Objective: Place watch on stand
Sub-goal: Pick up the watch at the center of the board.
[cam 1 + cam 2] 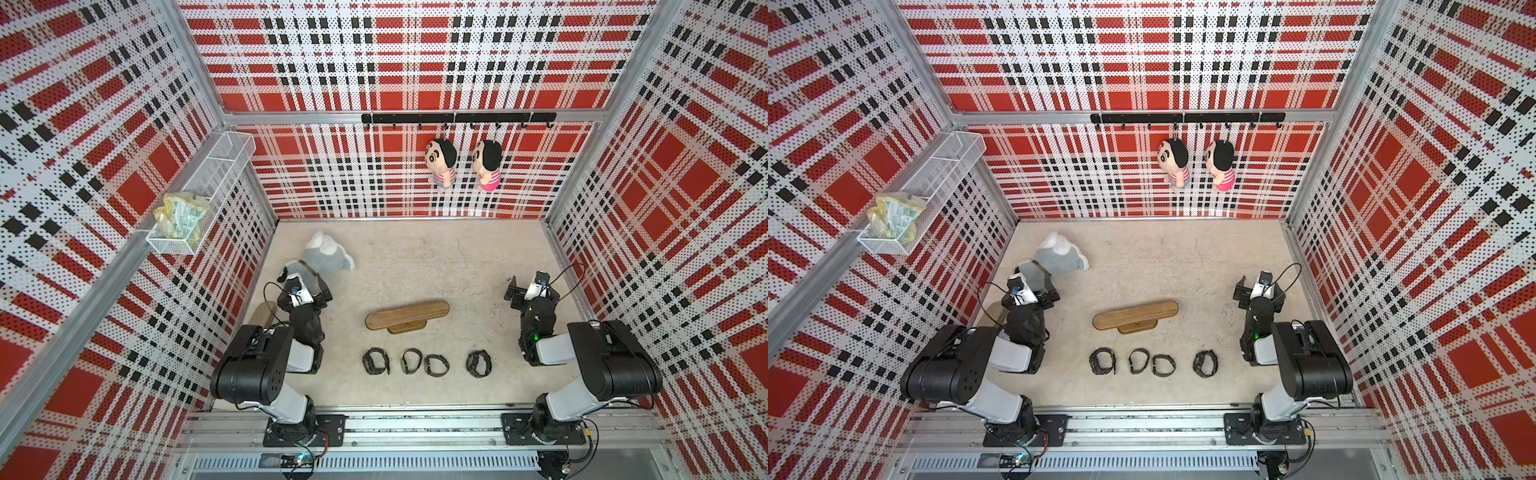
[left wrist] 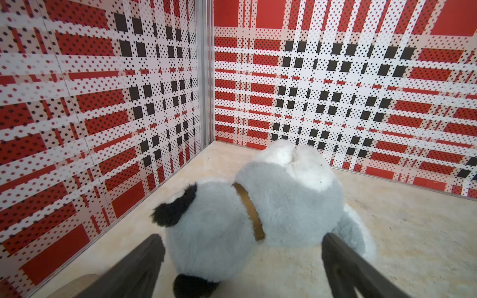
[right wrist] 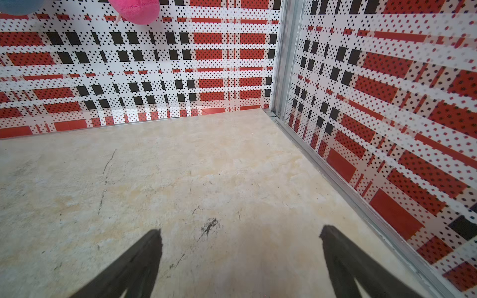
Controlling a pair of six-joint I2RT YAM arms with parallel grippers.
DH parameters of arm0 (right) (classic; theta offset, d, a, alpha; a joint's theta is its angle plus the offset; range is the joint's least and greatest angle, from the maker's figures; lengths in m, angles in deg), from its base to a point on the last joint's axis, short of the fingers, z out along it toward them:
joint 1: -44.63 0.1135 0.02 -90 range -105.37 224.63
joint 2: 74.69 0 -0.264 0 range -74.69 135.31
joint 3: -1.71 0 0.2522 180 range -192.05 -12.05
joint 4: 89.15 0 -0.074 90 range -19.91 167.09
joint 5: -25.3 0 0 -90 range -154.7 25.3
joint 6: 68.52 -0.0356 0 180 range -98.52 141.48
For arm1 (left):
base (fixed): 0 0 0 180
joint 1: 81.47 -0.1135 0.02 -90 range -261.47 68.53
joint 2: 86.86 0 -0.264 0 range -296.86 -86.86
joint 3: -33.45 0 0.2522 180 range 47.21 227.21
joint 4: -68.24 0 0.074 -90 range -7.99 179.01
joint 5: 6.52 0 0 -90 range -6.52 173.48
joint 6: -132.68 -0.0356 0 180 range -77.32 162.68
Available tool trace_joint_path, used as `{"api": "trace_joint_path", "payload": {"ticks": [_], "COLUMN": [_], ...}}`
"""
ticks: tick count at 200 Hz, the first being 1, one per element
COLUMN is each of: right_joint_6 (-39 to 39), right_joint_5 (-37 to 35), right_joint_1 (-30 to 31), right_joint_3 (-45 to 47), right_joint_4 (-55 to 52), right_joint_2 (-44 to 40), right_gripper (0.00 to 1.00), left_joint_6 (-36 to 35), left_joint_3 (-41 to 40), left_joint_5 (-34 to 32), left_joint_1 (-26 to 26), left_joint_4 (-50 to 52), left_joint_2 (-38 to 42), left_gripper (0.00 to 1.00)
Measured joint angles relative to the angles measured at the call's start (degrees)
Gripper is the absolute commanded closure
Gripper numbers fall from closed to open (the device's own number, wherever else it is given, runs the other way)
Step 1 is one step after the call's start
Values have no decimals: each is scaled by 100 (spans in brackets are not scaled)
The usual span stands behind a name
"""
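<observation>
The stand, a brown round-ended wooden bar on a small base, sits mid-table. Several dark watches lie in a row in front of it, from one watch on the left to another on the right. My left gripper hovers at the back left, open, holding nothing. My right gripper hovers at the right over bare table, open and empty. Neither wrist view shows the stand or a watch.
A grey plush dog lies just ahead of my left fingers. A beige oval board is partly hidden behind the left arm. Two dolls hang on the back wall. A wire basket hangs on the left wall.
</observation>
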Motion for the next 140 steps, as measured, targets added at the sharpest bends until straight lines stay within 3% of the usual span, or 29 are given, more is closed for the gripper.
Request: {"api": "trace_joint_path", "payload": {"ticks": [140], "right_joint_6": [2], "right_joint_5": [-22], "right_joint_1": [11], "right_joint_3": [55], "right_joint_4": [83], "right_joint_2": [-20], "right_gripper": [0], "left_joint_6": [57], "left_joint_3": [0], "left_joint_5": [46], "left_joint_1": [-105], "left_joint_4": [0], "left_joint_2": [0], "left_gripper": [2]}}
